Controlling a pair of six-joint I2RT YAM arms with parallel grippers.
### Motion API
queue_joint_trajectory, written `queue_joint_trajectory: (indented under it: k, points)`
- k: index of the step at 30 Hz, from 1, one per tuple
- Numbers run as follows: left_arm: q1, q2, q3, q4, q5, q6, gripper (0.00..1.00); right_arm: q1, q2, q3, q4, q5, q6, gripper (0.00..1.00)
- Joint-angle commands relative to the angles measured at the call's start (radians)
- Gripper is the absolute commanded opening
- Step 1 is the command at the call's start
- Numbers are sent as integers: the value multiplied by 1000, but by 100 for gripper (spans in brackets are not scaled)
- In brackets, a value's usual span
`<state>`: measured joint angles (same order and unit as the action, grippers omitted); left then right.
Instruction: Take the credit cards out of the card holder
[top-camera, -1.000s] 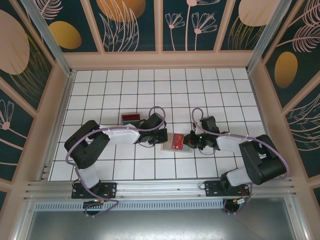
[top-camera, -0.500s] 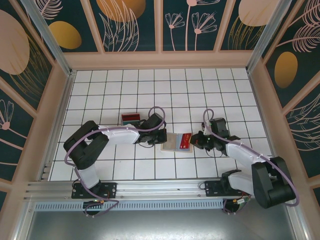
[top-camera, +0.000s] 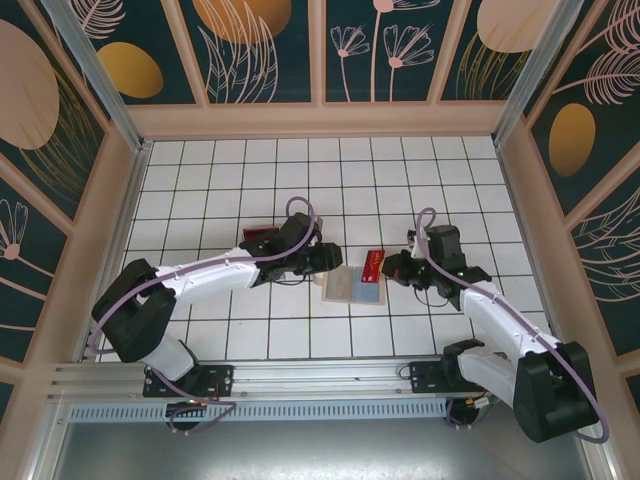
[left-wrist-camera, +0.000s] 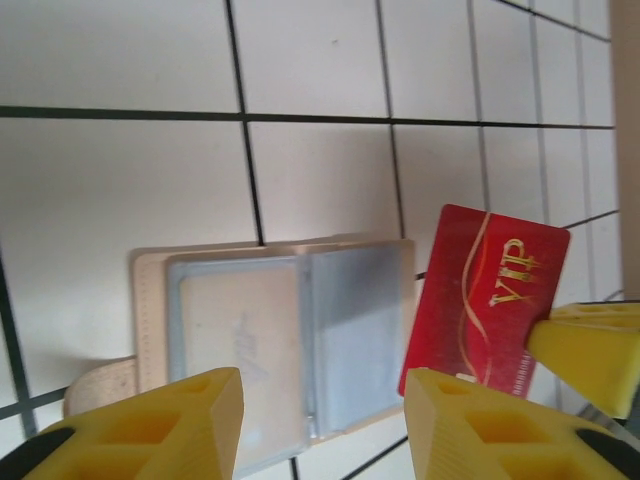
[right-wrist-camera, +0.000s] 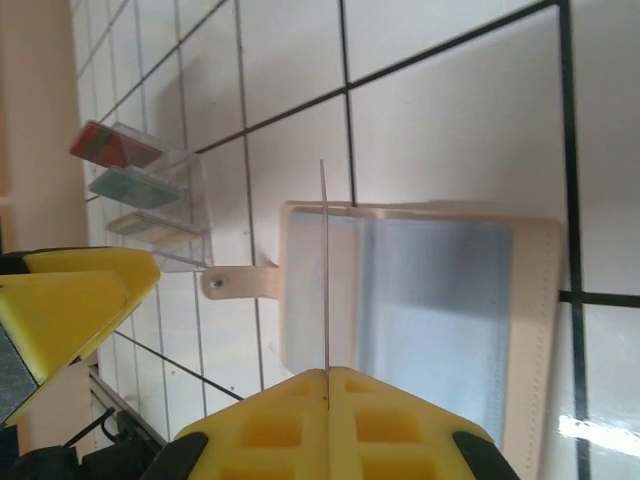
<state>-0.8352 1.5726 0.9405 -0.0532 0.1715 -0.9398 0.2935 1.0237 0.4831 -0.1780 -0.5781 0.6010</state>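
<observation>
Red card: the red card (left-wrist-camera: 485, 300) is now fully clear of the card holder (left-wrist-camera: 270, 340). A second ago it lay over the holder's right panel, and half a second ago it was sliding off toward the right edge.
Right gripper: the right gripper (right-wrist-camera: 327, 385) is clamped on one edge of the card, which shows edge-on between the yellow fingers. The top view has the card up off the tiles, partly over the holder's far right corner.
Left gripper: the left gripper (left-wrist-camera: 320, 395) was closed at the holder's left edge a second ago. Its fingers now stand apart with nothing between them, above the holder (the hold-down is probably finished, in my judgement).
Card holder: it lies open and flat on the tiled table (top-camera: 250, 180) between the two grippers, blue inner face up. It has barely shifted during the pull.
Pockets: glare on the clear windows, so I cannot tell whether another card remains inside.
Clear tray: the clear tray (right-wrist-camera: 195, 205) holds three cards (right-wrist-camera: 125, 185) on edge, red, teal and tan, well to the holder's left.
Meaning: extraction of this card looks complete. It still needs setting down, and the pockets need a check.
</observation>
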Motion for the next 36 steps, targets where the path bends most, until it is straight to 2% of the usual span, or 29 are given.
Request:
queue_joint_trajectory:
  k: [1, 10, 15, 33, 36]
  points:
    - [31, -18, -14, 57, 100, -42, 47, -1, -28, 40, 58, -53, 5, 0]
    - [90, -70, -90, 232, 227, -115, 37, 84, -3, 53, 251, -118, 76, 0]
    - [114, -90, -121, 304, 277, -141, 36, 99, 49, 47, 383, -174, 142, 0]
    - [120, -76, -117, 331, 318, -135, 38, 111, 121, 50, 505, -253, 183, 0]
    - [120, -84, -121, 361, 339, -140, 30, 112, 123, 46, 509, -256, 184, 0]
